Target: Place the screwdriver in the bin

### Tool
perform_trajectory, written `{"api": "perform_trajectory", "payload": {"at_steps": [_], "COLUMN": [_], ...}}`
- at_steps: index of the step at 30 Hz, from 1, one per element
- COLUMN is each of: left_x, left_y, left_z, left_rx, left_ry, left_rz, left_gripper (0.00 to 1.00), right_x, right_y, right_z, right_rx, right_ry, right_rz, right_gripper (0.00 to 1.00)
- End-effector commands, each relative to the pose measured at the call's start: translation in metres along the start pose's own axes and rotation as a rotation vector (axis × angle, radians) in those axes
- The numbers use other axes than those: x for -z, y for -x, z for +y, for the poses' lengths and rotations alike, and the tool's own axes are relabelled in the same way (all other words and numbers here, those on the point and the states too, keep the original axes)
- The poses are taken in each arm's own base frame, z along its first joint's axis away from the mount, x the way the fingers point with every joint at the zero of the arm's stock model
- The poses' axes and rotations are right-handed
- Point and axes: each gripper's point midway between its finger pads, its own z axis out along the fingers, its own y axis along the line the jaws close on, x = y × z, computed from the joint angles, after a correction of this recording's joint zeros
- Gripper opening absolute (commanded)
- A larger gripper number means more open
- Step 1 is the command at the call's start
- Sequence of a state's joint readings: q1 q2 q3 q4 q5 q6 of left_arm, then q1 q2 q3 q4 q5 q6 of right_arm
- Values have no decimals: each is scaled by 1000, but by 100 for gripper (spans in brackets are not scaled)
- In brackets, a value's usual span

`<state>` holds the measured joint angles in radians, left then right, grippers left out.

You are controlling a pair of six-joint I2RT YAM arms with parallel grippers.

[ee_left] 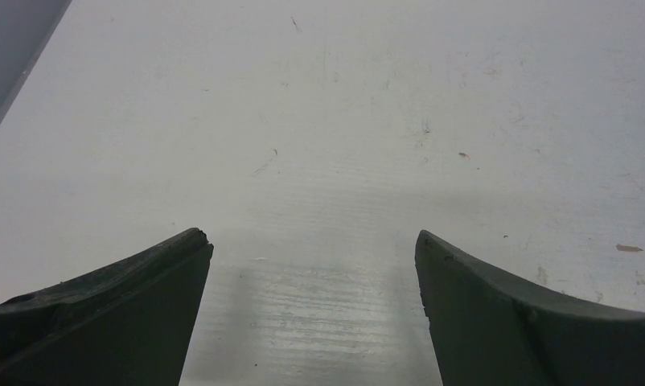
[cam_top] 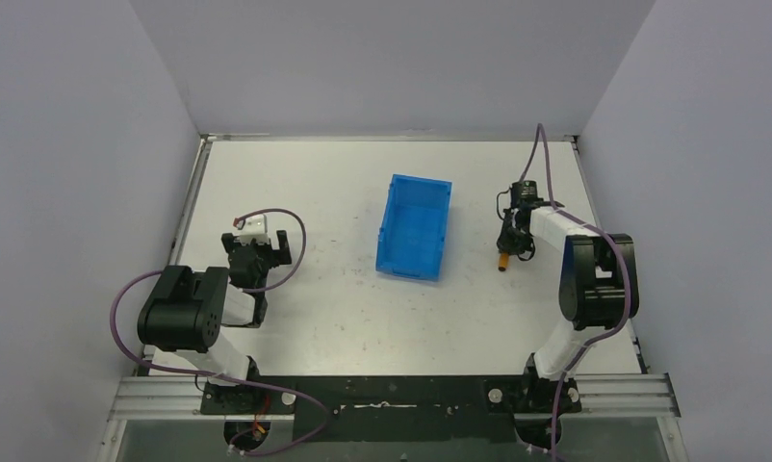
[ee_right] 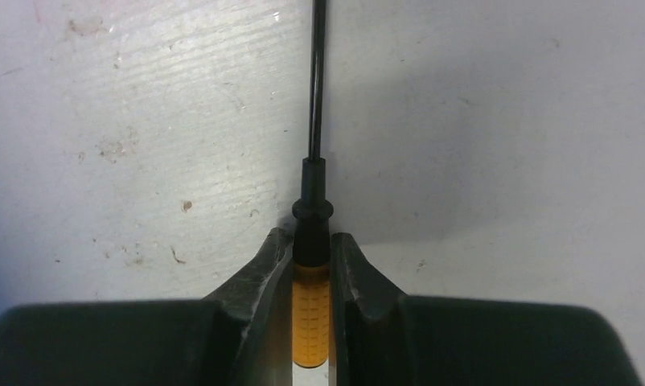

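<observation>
Right claw (ee_right: 310,241) is clamped on the screwdriver (ee_right: 311,322) by its ribbed orange handle, probably the surest grip. The thin shaft points ahead, low over the desk (ee_right: 142,121). The empty bin (cam_top: 416,231) waits nearby to its left. Left claw (ee_left: 311,241) hangs open, holding nothing.

An open strip of white bench (cam_top: 474,207) separates the right gripper (cam_top: 508,243) from the blue rectangular plastic bin (cam_top: 416,229). The bin's raised side wall is the one barrier on that path, and its top is open. The left gripper (cam_top: 257,252) sits well apart leftward. Grey enclosure walls (cam_top: 93,144) hem three sides.
</observation>
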<state>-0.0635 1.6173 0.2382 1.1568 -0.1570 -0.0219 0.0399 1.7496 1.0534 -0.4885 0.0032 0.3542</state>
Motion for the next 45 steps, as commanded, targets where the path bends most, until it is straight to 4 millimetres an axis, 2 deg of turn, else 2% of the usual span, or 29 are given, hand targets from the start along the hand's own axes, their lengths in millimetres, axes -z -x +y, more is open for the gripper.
{"api": "perform_trajectory", "payload": {"at_steps": [1, 4, 7, 9, 11, 13, 15, 18, 21, 30, 39, 42, 45], "left_x": [-5, -5, -5, -5, -5, -5, -5, -5, -5, -5, -5, -5, -5], "left_y": [23, 22, 22, 22, 22, 22, 22, 22, 22, 22, 22, 22, 22], "left_z": [0, 0, 0, 0, 0, 0, 0, 0, 0, 0, 0, 0, 0], "left_rx": [20, 20, 19, 19, 21, 19, 19, 20, 20, 19, 20, 19, 19], "left_ry": [3, 2, 3, 3, 2, 2, 2, 2, 2, 3, 3, 3, 3], "left_rz": [-76, -75, -75, -76, -76, -75, -74, -76, -75, -74, -76, -74, -75], "left_gripper": [97, 97, 97, 97, 97, 97, 97, 97, 97, 97, 97, 97, 97], "right_x": [11, 46, 103, 145, 187, 213, 224, 213, 184, 107, 49, 39, 39], "right_y": [9, 41, 81, 101, 109, 105, 93, 68, 44, -6, -17, -19, -17], "right_z": [2, 8, 33, 65, 111, 149, 182, 220, 237, 245, 255, 257, 258], "right_rx": [19, 25, 37, 74, 124, 166, 215, 280, 316, 387, 445, 443, 429], "right_ry": [14, 17, 55, 107, 193, 253, 288, 326, 314, 283, 203, 185, 183], "right_rz": [-17, -123, -284, -409, -519, -582, -603, -554, -477, -323, -250, -229, -231], "right_gripper": [0, 0, 0, 0, 0, 0, 0, 0, 0, 0, 0, 5, 18]}}
